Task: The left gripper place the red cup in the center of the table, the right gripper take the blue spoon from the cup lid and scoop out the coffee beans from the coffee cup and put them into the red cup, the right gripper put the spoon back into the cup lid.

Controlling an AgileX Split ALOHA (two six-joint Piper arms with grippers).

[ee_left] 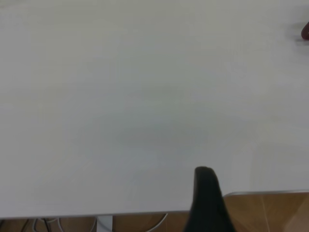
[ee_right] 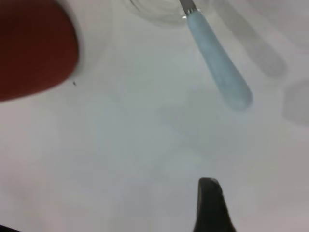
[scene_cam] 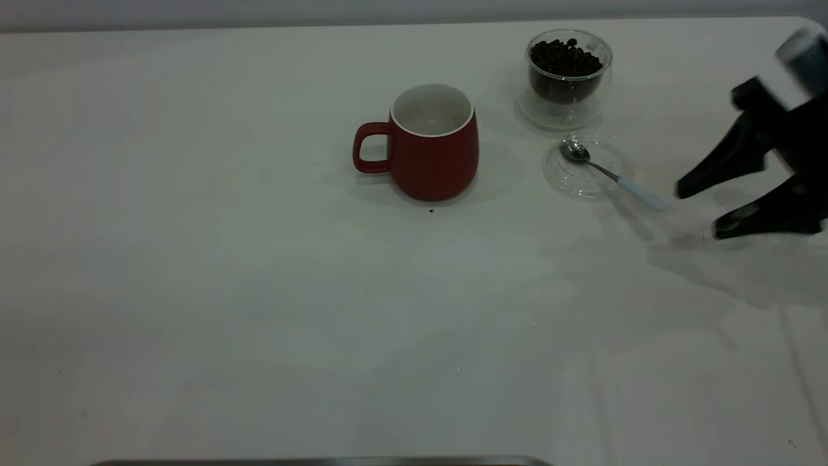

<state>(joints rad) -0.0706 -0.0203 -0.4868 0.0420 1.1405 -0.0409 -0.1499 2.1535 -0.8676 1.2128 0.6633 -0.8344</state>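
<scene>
The red cup point(scene_cam: 427, 142) stands upright mid-table, empty, with its handle toward the left. The coffee cup point(scene_cam: 568, 71) holds coffee beans point(scene_cam: 566, 58) at the back right. In front of it lies the cup lid point(scene_cam: 585, 169). The blue spoon point(scene_cam: 614, 178) rests with its bowl on the lid and its handle sticking out toward the right gripper point(scene_cam: 704, 210). That gripper is open and empty, with its jaws just right of the handle's end. The right wrist view shows the spoon handle point(ee_right: 219, 63), the red cup point(ee_right: 34, 48) and one finger point(ee_right: 208, 203). The left gripper is out of the exterior view.
The left wrist view shows one black finger point(ee_left: 205, 193) over the white table point(ee_left: 145, 96) near its edge, with wooden floor beyond and a sliver of the red cup point(ee_left: 305, 31). A dark speck point(scene_cam: 431, 210) lies in front of the red cup.
</scene>
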